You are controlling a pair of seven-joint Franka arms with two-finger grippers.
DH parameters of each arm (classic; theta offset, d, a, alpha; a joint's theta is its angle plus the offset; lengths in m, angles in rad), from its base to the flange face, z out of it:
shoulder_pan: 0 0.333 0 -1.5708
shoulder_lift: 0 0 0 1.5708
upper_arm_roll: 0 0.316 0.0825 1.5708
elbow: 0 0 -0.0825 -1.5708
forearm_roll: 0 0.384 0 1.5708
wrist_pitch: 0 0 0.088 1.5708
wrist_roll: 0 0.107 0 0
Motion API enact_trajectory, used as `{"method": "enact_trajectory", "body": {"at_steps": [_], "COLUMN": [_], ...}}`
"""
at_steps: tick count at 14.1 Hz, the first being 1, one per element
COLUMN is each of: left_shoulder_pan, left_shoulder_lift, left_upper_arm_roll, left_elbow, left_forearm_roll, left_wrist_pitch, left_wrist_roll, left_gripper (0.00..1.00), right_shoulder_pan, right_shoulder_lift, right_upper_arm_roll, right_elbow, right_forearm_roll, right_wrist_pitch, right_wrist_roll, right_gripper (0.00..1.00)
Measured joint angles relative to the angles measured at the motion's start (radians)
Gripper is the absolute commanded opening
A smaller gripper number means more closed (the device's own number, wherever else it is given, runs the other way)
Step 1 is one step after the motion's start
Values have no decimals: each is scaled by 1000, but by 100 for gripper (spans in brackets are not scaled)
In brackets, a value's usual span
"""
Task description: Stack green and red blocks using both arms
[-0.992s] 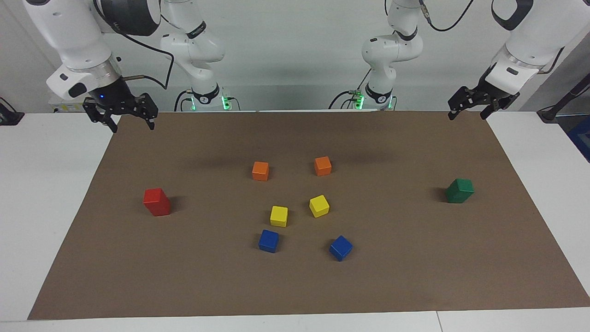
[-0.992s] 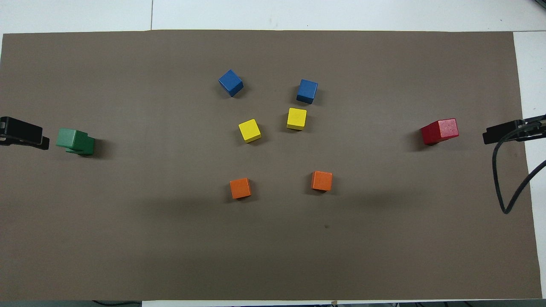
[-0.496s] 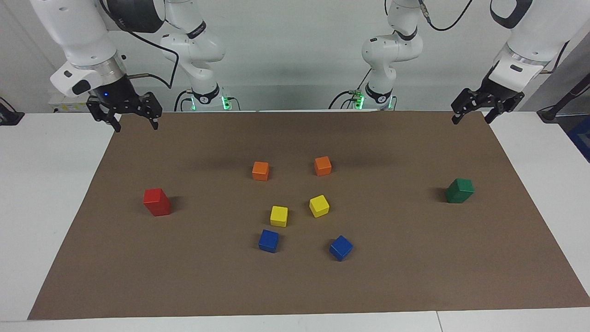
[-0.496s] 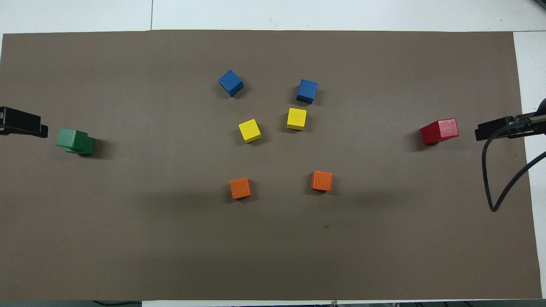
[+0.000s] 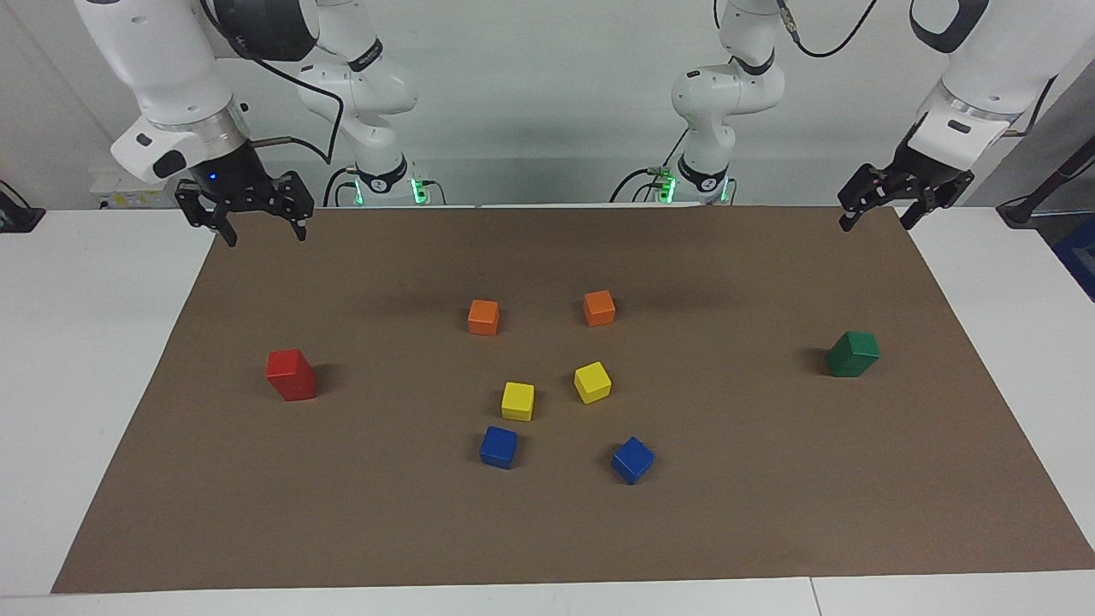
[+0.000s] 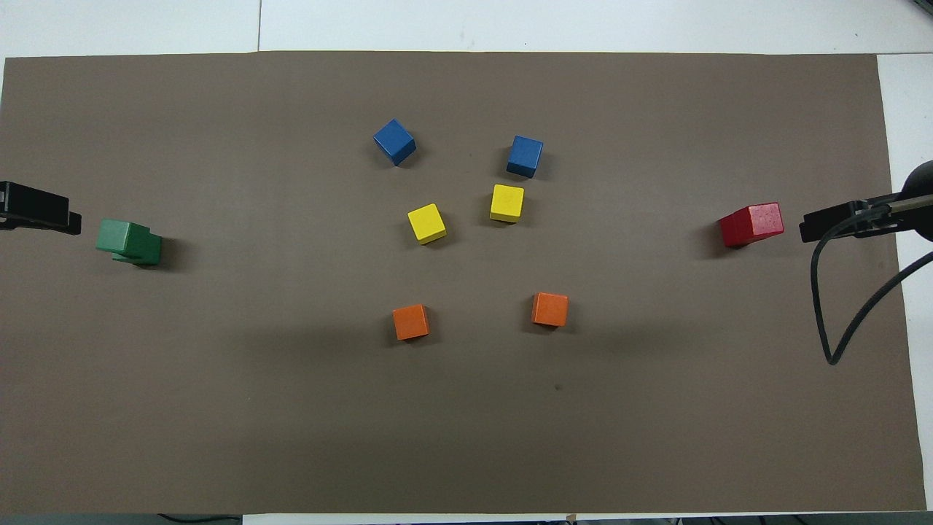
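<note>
Green stack [image 5: 853, 353] [image 6: 130, 242]: 2 green blocks, one on the other, top one skewed vs bottom, near the left arm's end of the mat. Red stack [image 5: 291, 375] [image 6: 751, 224]: 2 red blocks, one on the other, near the right arm's end. So 4 task blocks in 2 stacks, well apart.

Between the stacks, mid-mat, 6 loose cubes, none touching:
- 2 orange: one [image 5: 483, 316] [image 6: 411, 321], other [image 5: 599, 308] [image 6: 549, 309], nearest the robots.
- 2 yellow: one [image 5: 517, 400] [image 6: 507, 203], other [image 5: 592, 382] [image 6: 427, 223], farther out.
- 2 blue: one [image 5: 498, 447] [image 6: 525, 156], other [image 5: 632, 459] [image 6: 394, 141], farthest from robots.

All sit on brown mat [image 5: 753, 513] [image 6: 219, 408] on white table [image 5: 77, 342].

Left gripper [image 5: 878, 208] [image 6: 40, 219]: up in air over the mat edge at the left arm's end, clear of green stack; fingers spread, holding nothing. Right gripper [image 5: 260, 229] [image 6: 838, 223]: up in air over the mat edge at the right arm's end, clear of red stack; fingers spread wide, holding nothing. Black cable [image 6: 849, 306] loops off right arm.
</note>
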Motion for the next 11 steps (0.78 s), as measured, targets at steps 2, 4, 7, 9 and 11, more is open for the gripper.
{"method": "enact_trajectory", "body": {"at_steps": [2,4,7,9,11], "left_shoulder_pan": [0,1,1,1,1], "left_shoulder_lift": [0,0,0,-1,-1], "left_upper_arm_roll": [2,8,10,10,10], "left_elbow": [0,0,0,0,0], "left_forearm_roll": [1,2,2,2,2], "left_wrist_pitch": [0,0,0,0,1], "left_wrist_roll": [-2,-2,-2,-2,-2], "left_gripper": [100,100,100,100,100], "right_shoulder_pan": [16,8,-16,-20,-20], "right_shoulder_lift": [0,0,0,0,0], "right_upper_arm_roll": [-24,-24,-8,-4,-1], "right_elbow": [0,0,0,0,0], "right_forearm_roll": [0,0,0,0,0], "right_wrist_pitch": [0,-1,-1,-1,-2], "right_wrist_roll": [7,11,12,12,12], "right_gripper": [100,100,100,100,100]}}
